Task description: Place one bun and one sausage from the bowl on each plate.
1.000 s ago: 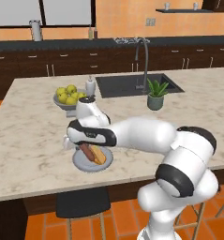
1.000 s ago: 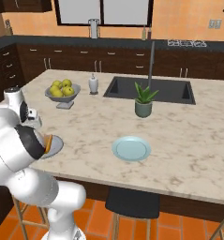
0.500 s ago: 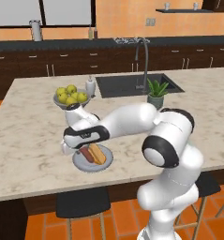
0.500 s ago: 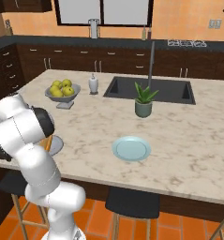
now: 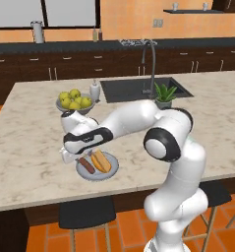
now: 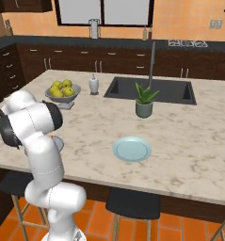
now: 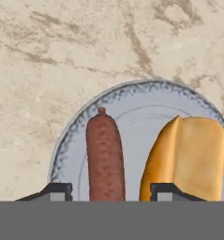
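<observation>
A grey plate [image 5: 97, 177] lies near the counter's front edge with a dark red sausage [image 5: 86, 165] and a golden bun [image 5: 101, 161] side by side on it. My gripper [image 5: 72, 156] hangs low over the plate's left side. In the hand view the gripper [image 7: 112, 192] is open. Its fingertips [image 7: 57, 190] straddle the near end of the sausage [image 7: 105, 157] with a gap on each side. The bun [image 7: 188, 157] lies just right of it on the plate [image 7: 66, 140]. A pale blue plate [image 6: 132, 149] sits bare further right. The only bowl in view holds yellow fruit.
A grey footed bowl of yellow fruit [image 5: 74, 101] and a soap dispenser [image 5: 95, 91] stand behind the grey plate. The sink [image 5: 143, 88] with its tall faucet and a potted plant [image 5: 164, 96] lie beyond the arm. Stools [image 5: 87, 214] stand under the front edge.
The arm's elbow has swung up while the hand stayed over the grey plate. The jaws now stand apart around the sausage, which lies on the plate.
</observation>
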